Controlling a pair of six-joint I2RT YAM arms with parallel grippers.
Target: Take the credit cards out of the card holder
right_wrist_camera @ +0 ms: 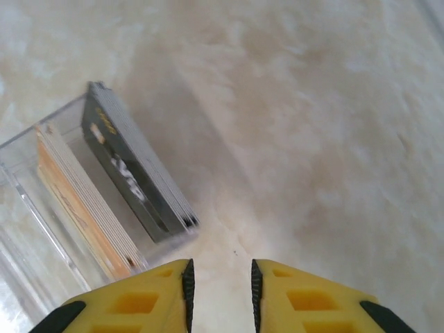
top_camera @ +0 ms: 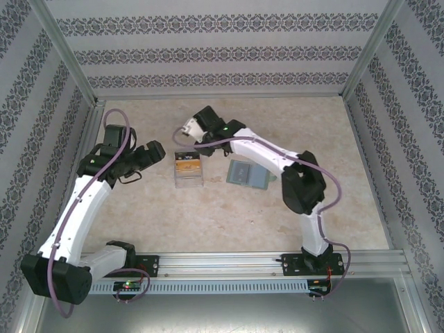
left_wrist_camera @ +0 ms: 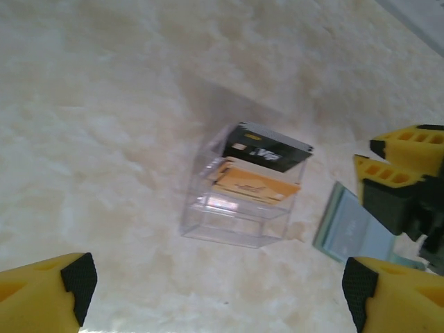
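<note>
The card holder [top_camera: 246, 175] is a flat grey-green wallet lying on the table right of centre; its edge also shows in the left wrist view [left_wrist_camera: 347, 229]. Orange and black credit cards [top_camera: 186, 165] stand on edge in a clear plastic box [top_camera: 188, 182]. They appear as an orange stack [right_wrist_camera: 69, 201] and a black-faced stack [right_wrist_camera: 125, 173], with a black card over an orange one [left_wrist_camera: 260, 173]. My right gripper [top_camera: 187, 128] [right_wrist_camera: 220, 277] hovers by the box's far side, jaws a narrow gap apart with nothing between them. My left gripper [top_camera: 154, 154] [left_wrist_camera: 218, 291] stands wide open left of the box.
The beige marbled table [top_camera: 208, 215] is walled by patterned panels and a metal frame [top_camera: 69, 62]. Bare surface lies in front of the box and the wallet. The right arm's forearm [top_camera: 263, 149] passes just behind the wallet.
</note>
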